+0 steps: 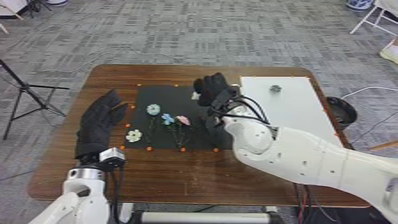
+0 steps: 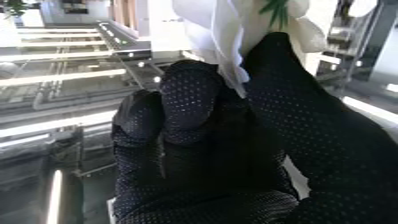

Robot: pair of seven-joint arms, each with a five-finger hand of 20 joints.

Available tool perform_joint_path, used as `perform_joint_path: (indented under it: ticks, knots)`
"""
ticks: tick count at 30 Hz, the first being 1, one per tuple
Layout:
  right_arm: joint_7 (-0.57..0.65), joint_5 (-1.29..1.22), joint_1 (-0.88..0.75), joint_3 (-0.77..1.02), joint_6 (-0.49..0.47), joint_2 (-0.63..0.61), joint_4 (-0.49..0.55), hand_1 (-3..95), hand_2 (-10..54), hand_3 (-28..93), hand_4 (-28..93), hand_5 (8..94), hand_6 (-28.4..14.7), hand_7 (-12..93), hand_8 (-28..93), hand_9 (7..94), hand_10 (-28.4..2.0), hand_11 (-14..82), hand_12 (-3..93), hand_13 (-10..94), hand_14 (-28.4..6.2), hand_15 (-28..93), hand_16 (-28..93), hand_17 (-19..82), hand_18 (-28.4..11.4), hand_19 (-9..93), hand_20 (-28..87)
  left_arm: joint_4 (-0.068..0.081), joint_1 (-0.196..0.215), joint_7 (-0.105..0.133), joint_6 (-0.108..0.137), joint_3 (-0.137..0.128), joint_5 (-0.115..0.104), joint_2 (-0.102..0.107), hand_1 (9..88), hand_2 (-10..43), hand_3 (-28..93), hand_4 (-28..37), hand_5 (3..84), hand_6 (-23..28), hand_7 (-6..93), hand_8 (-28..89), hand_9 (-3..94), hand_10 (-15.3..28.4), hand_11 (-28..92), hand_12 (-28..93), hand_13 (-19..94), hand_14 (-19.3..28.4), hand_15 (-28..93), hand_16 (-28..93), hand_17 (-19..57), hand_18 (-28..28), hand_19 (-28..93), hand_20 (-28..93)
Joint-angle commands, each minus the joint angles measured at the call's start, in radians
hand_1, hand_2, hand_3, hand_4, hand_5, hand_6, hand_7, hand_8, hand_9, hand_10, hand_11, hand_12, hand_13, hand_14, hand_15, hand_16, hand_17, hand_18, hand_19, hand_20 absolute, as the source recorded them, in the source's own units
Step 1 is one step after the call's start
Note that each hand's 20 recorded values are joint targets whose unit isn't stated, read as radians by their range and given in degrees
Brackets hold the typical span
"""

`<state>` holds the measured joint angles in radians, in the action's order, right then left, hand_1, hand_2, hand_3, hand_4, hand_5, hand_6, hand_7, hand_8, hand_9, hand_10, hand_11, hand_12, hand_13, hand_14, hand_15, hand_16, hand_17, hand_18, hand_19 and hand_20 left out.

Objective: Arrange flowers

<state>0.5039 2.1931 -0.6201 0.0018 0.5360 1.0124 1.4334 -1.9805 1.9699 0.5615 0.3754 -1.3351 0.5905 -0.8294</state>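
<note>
The right hand (image 1: 213, 90) is over the far right part of the black mat (image 1: 169, 95), its fingers (image 2: 189, 87) bent in towards the thumb (image 2: 275, 55) and pinching the white flower (image 2: 209, 35) near their tips; green strands lie by its petals. To the left of those fingers and nearer the robot, a pale blue flower (image 1: 153, 109), a blue flower (image 1: 167, 119) and a pink flower (image 1: 182, 120) lie close together on the mat, their stems (image 1: 180, 136) running towards the robot. A cream flower (image 1: 133, 135) rests at the mat's left edge, nearer the left hand (image 1: 100, 122), whose fingers are loosely straight, pointing away from the robot, and hold nothing. To the right of the right hand's fingers, a small grey piece (image 1: 275, 88) sits on the white board (image 1: 293, 115). Mat and board both lie on the brown bench (image 1: 187, 172).
</note>
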Motion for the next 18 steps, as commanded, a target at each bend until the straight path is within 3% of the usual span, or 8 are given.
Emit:
perform_joint_path:
  ticks: [1,4,6,9,13,18]
  knots:
    - [-0.014,0.026,0.035,-0.068,0.014,-0.026,-0.049,51.5,-9.5,84,-26,71.2,1.2,48,3,81.5,-5.9,21.0,53.0,66,-3.6,62,47,34,-18.3,84,52,0.006,-0.031,-0.008,0.004,0.007,0.009,-0.007,28.8,-2.8,71,-23.8,32.6,2.0,24.6,-10,28.1,12.3,30,20,25,14.6,39,5,-7.7,20.1,41,19]
    - [-0.005,0.017,0.032,-0.069,0.016,-0.032,-0.037,51.8,-9.5,84,-26,71.1,1.2,48,3,81.4,-5.8,20.8,52.7,66,-3.5,62,47,34,-18.2,84,52,0.002,-0.018,-0.009,0.001,-0.001,0.009,-0.004,28.9,-2.7,71,-23.9,32.6,2.0,24.6,-11,28.0,12.3,30,20,25,14.7,39,5,-7.6,20.1,41,19]
    - [0.031,0.022,0.037,-0.087,0.023,-0.042,-0.002,51.8,-9.5,84,-27,70.3,1.5,48,3,81.2,-5.6,20.4,52.4,66,-3.4,61,47,34,-18.2,84,52,-0.014,0.015,0.003,-0.007,-0.018,0.004,0.003,28.8,-2.7,71,-23.8,32.7,2.0,24.6,-11,28.0,12.4,30,20,25,14.7,39,5,-7.6,20.1,41,19]
    - [0.053,0.033,0.030,-0.075,0.011,-0.050,0.020,50.6,-9.5,82,-28,68.6,1.9,47,3,80.2,-5.4,19.0,51.4,65,-3.4,61,47,33,-18.1,83,52,-0.021,0.028,0.008,-0.015,-0.028,0.004,0.007,28.8,-2.7,71,-23.8,32.6,2.0,24.6,-11,28.0,12.4,30,20,25,14.6,39,5,-7.6,20.1,41,19]
    - [0.056,0.029,0.022,-0.057,-0.004,-0.057,0.027,45.6,-9.5,76,-28,65.3,1.0,46,4,75.5,-5.9,19.1,50.3,62,-5.8,66,39,31,-17.7,82,52,-0.014,0.009,0.002,-0.014,-0.019,0.005,0.008,28.8,-2.8,71,-23.8,32.6,2.0,24.6,-11,28.0,12.4,30,20,25,14.6,39,5,-7.7,20.2,41,19]
    - [0.052,0.027,0.006,-0.033,-0.026,-0.060,0.031,38.4,-9.5,74,-28,63.1,1.1,42,3,67.6,-9.4,37.6,30.7,58,-7.3,69,32,29,-17.6,81,53,-0.013,0.008,-0.002,-0.012,-0.022,0.006,0.005,28.9,-2.6,71,-24.0,32.6,2.1,24.6,-11,28.0,12.4,30,20,25,14.6,39,5,-7.7,20.1,41,19]
